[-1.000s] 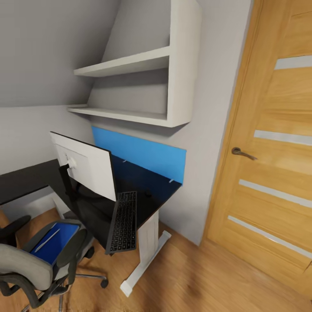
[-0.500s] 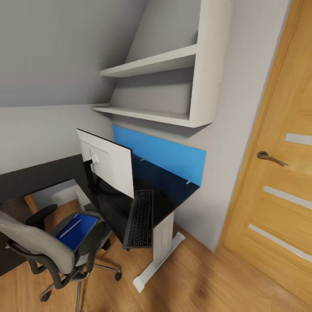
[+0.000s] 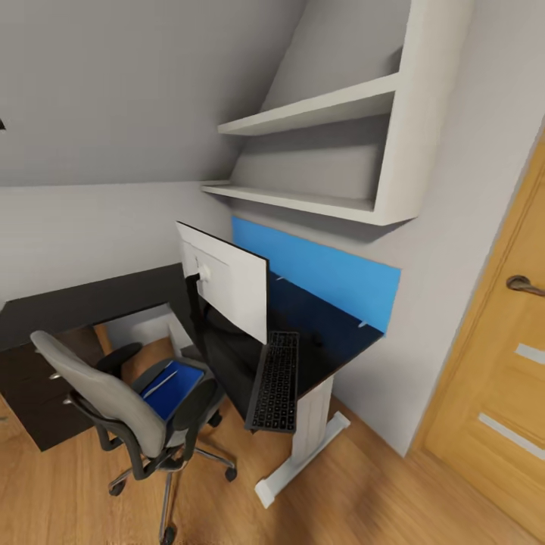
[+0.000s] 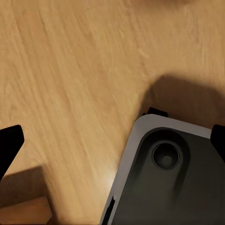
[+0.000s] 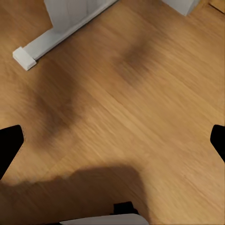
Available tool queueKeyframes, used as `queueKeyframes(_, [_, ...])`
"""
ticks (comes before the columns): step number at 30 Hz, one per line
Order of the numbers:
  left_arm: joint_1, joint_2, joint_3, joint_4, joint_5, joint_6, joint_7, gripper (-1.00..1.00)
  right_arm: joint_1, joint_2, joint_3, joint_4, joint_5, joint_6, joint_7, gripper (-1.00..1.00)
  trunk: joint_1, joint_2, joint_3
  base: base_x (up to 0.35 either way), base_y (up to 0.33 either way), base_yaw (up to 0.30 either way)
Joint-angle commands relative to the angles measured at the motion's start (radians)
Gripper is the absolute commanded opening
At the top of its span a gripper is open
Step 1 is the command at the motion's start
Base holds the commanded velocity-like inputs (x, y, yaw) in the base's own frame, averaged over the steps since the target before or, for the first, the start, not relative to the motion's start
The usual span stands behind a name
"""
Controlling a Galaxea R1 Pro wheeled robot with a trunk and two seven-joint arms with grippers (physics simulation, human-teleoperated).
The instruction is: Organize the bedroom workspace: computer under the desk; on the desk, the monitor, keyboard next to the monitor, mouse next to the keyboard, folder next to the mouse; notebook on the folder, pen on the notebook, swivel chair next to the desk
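across the attic bedroom's light wood floor (image 3: 363,484), the long matt black desk with white metal legs (image 3: 333,352) sits under the white wall shelves (image 3: 318,200). the wide monitor with its white back (image 3: 227,288) stands on the desk, and the slim black keyboard with dark keys (image 3: 276,381) lies beside it, one end hanging past the desk edge. the grey upholstered swivel chair on a chrome castor base (image 3: 136,412) stands just beside the desk, the flat bright blue folder (image 3: 175,387) on its seat with a pale sliver on top, possibly the pen. a black drawer unit (image 3: 34,393) sits under the far wing.

the left gripper (image 4: 112,145) and right gripper (image 5: 112,145) each hang over bare floor, fingertips wide apart at the frame edges, holding nothing.

the step looks like the approach to the chair. roll in facing the seat's open front, stop clear of the castors, then reach over the armrest for the folder's near edge.
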Motion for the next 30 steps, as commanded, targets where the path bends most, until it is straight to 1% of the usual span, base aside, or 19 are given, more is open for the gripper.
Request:
queueKeyframes(1, [-0.001, 0.0, 0.007, 0.0, -0.003, -0.002, 0.0, 1.0, 0.0, 0.0, -0.002, 0.0, -0.005, -0.005, 0.002, 1.0, 0.0, -0.001, -0.001, 0.0, 0.0, 0.289])
queueKeyframes(7, [-0.001, 0.0, 0.007, 0.0, -0.003, 0.0, 0.0, 1.0, 0.0, 0.001, -0.001, 0.001, 0.009, -0.009, 0.001, 1.0, 0.0, -0.001, -0.001, 0.0, 0.0, 0.289])
queueKeyframes(11, [-0.001, 0.0, 0.007, 0.0, -0.003, 0.0, 0.0, 1.0, 0.0, 0.001, -0.001, 0.001, 0.03, -0.009, 0.001, 1.0, 0.0, -0.001, -0.001, 0.0, 0.0, 0.289])
queueKeyframes(12, [-0.001, 0.0, 0.007, 0.0, -0.003, 0.0, 0.0, 1.0, 0.0, 0.001, -0.001, 0.001, 0.04, -0.009, 0.0, 1.0, 0.0, -0.001, -0.001, 0.0, 0.0, 0.289])
queueKeyframes(16, [-0.001, 0.0, 0.007, 0.0, -0.003, 0.0, 0.0, 1.0, 0.0, 0.0, -0.001, 0.001, 0.056, -0.009, 0.001, 1.0, 0.0, -0.001, -0.001, 0.0, 0.0, 0.28])
queueKeyframes(20, [-0.001, 0.0, 0.007, 0.0, -0.003, 0.0, 0.0, 1.0, 0.0, -0.001, -0.001, 0.001, 0.062, -0.009, 0.004, 1.0, 0.0, -0.001, -0.001, 0.0, 0.0, 0.129])
queueKeyframes(30, [0.0, 0.0, 0.007, 0.0, -0.003, 0.0, 0.0, 1.0, 0.0, -0.002, -0.001, 0.014, 0.064, -0.009, 0.006, 1.0, 0.0, -0.001, -0.001, 0.0, 0.0, 0.064])
